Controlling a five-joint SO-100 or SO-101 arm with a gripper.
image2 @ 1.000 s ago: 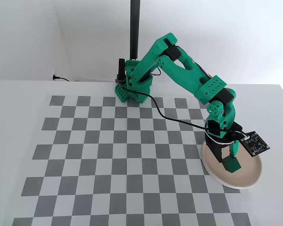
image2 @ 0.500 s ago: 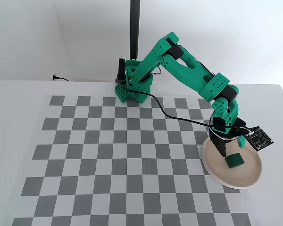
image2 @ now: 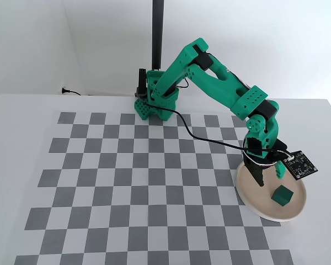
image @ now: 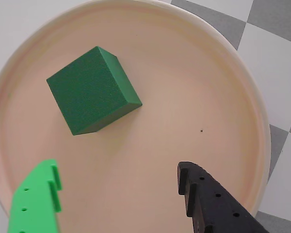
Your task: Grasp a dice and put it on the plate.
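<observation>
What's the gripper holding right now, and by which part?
Nothing. The gripper is open and empty; the dark green cube lies free on the round beige-pink plate, clear of both fingers.

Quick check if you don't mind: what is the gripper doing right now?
Gripper: open, holding nothing; the dice sits free on the plate.
</observation>
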